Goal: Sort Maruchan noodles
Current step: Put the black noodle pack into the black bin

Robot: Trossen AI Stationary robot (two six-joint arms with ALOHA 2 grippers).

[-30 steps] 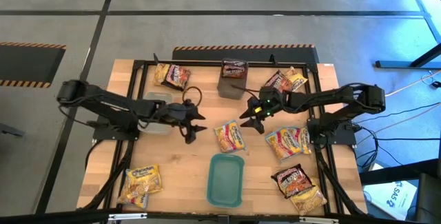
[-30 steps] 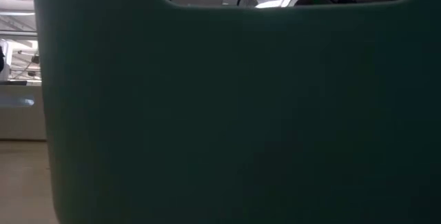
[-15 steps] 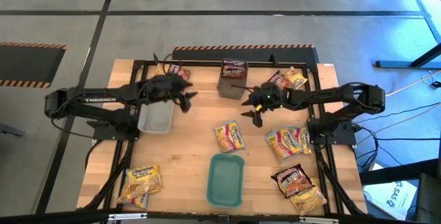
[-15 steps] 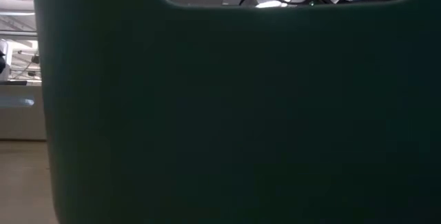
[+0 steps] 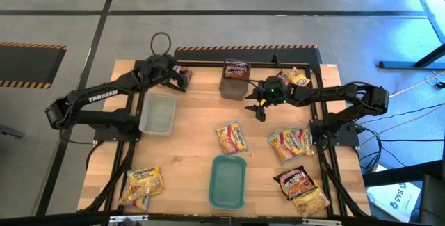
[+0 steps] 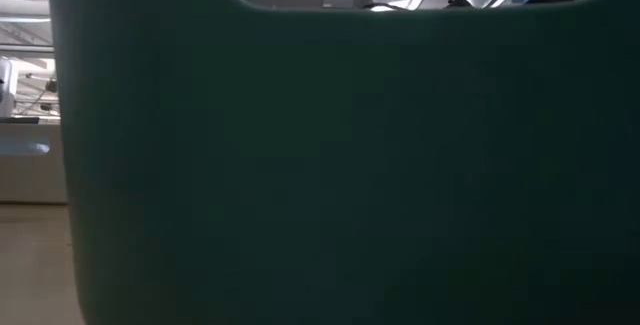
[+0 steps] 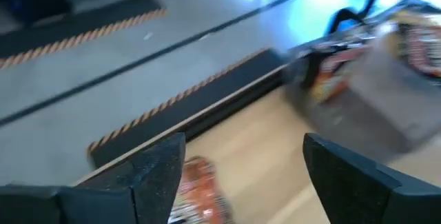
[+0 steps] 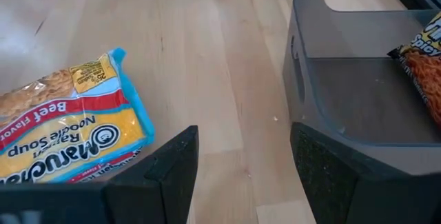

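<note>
My left gripper (image 5: 182,80) is wide open and empty over the noodle packet (image 5: 178,75) at the table's (image 5: 188,149) far left corner. I'd drop straight down, probably centred, before squeezing.

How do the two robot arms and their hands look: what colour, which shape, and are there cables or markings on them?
Both arms are black and slender. The left arm carries white "TROSSEN" lettering, and a thin black cable loops above the left hand. The right hand has a small green light behind it. Each hand ends in two flat, dark fingers.
</note>
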